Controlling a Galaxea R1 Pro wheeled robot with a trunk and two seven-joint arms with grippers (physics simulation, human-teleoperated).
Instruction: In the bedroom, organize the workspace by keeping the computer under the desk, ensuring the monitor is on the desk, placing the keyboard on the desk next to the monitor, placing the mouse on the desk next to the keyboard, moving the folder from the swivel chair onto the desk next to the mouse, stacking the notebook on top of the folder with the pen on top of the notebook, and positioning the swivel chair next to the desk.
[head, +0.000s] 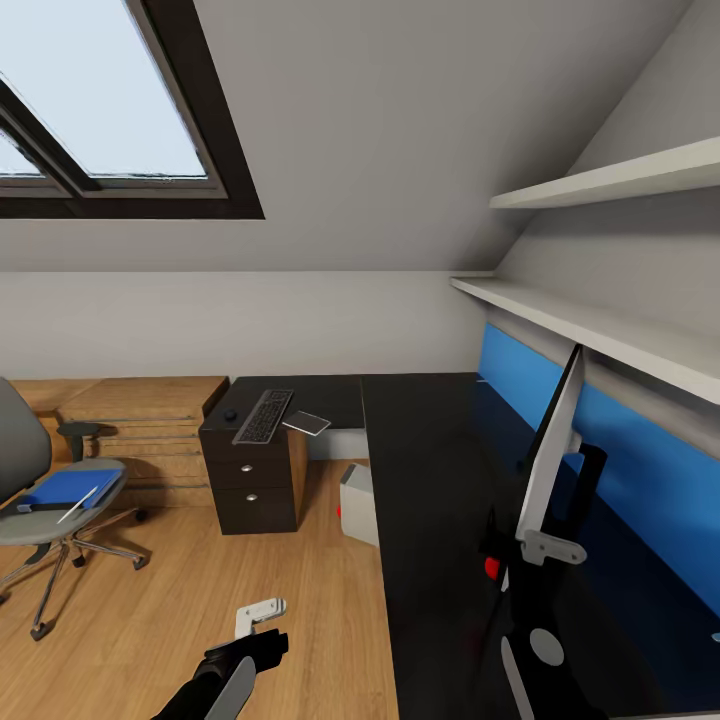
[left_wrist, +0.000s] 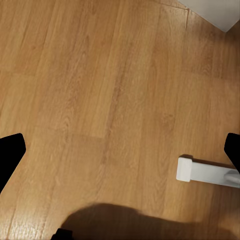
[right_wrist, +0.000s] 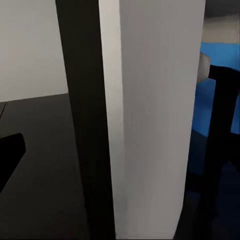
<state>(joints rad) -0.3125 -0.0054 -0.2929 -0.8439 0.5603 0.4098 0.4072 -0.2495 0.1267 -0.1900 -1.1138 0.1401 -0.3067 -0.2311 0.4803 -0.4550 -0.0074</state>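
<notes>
The monitor (head: 550, 450) stands edge-on on the right of the black desk (head: 430, 480), white back toward the blue panel. My right gripper (head: 530, 550) is open at its lower edge, which sits between the jaws (right_wrist: 150, 125); the one finger (right_wrist: 10, 155) that shows is apart from it. The keyboard (head: 263, 415), the mouse (head: 230, 414) and a thin grey notebook (head: 307, 423) lie on the desk's far left end. The computer (head: 358, 500) stands on the floor by the desk. The blue folder (head: 65, 488) and white pen (head: 78, 505) lie on the swivel chair (head: 20, 450). My left gripper (head: 258, 625) hangs open over bare floor.
Low wooden shelving (head: 140, 420) runs along the back wall behind the chair. Two white wall shelves (head: 600, 330) overhang the desk on the right. A dark drawer unit (head: 250, 480) carries the desk's left end. A short white bar (left_wrist: 207, 172) lies on the wooden floor (left_wrist: 100, 100).
</notes>
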